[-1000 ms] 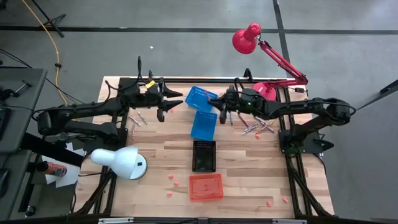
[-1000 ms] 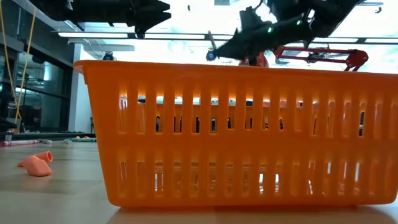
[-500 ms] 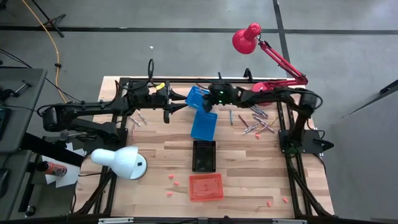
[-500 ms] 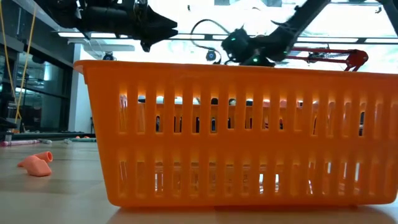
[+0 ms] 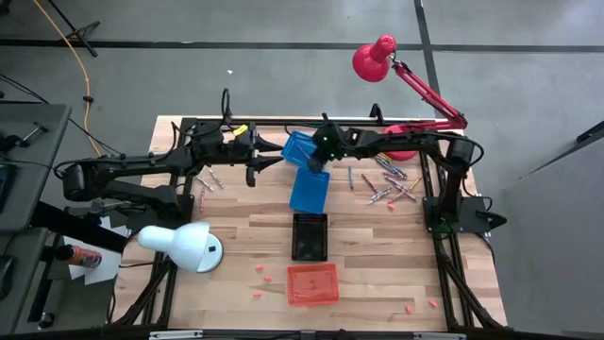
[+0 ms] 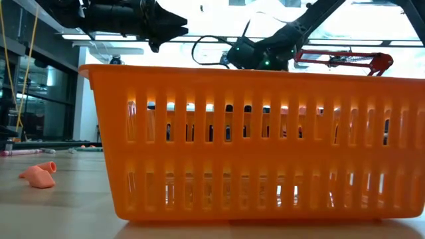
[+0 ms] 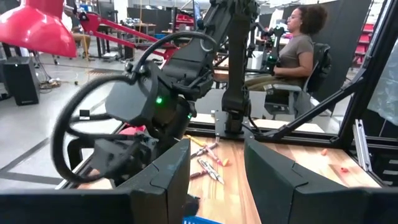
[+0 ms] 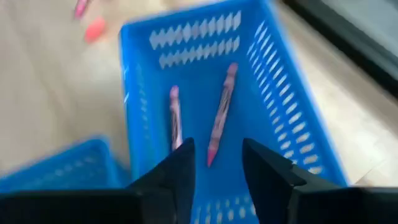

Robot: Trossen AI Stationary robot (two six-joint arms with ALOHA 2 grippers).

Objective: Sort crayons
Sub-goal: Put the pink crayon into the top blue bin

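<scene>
We've got the right claw over the blue basket near the bench's far edge, fingers now apart w/ nothing between them. A sec ago it was pinched shut above the right edge of this basket; since then the arm came down and let go. Two pink crayons lie on the basket floor just beyond the fingertips, side by side but not touching. We judge the longer one is the fresh drop, tho we can't tell that for sure. So one more stick looks sorted.

Left claw sits just left of the same basket, roughly mid far edge, jaws open and empty, pointing across at the right arm. It has barely moved over the last sec and its opening hasn't changed.

Rest of the crayons: a scatter on the bench's right side near the far edge, and a smaller bunch on the left side below the left arm. Plenty left, so we're partway at best.

A second blue basket sits touching the first on its near side, then a black one, then the orange one toward the near edge. Next, we reckon, the right arm goes back to the right-hand scatter for another stick.
</scene>
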